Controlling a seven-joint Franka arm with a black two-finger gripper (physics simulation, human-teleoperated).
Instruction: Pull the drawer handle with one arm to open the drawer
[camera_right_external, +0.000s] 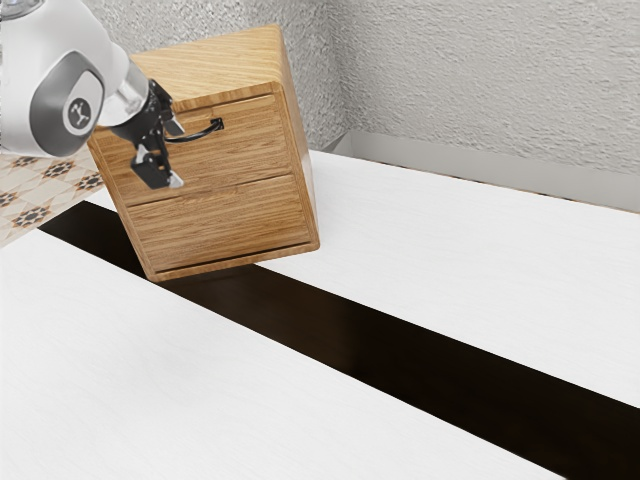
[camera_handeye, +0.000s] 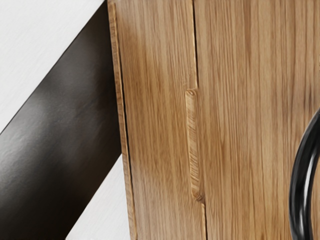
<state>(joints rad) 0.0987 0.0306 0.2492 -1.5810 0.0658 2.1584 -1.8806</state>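
A light wooden cabinet (camera_right_external: 215, 160) stands tilted in the exterior view, with two drawer fronts. The upper drawer (camera_right_external: 225, 150) sits flush with the cabinet and carries a curved black handle (camera_right_external: 200, 132). My black gripper (camera_right_external: 158, 168) hangs in front of that drawer's left part, just below the handle's left end, open and holding nothing. From the wrist, the handle (camera_handeye: 302, 185) curves in at the picture's right edge, over the upper drawer front (camera_handeye: 250, 100). A thin seam with a notch (camera_handeye: 194, 145) divides it from the lower drawer (camera_handeye: 155, 150).
The cabinet rests on a white table (camera_right_external: 450, 250) crossed by a wide black stripe (camera_right_external: 400, 350). A rough grey wall (camera_right_external: 480, 70) rises behind. Patterned floor tiles (camera_right_external: 45, 190) show at the exterior view's left, under my arm (camera_right_external: 70, 90).
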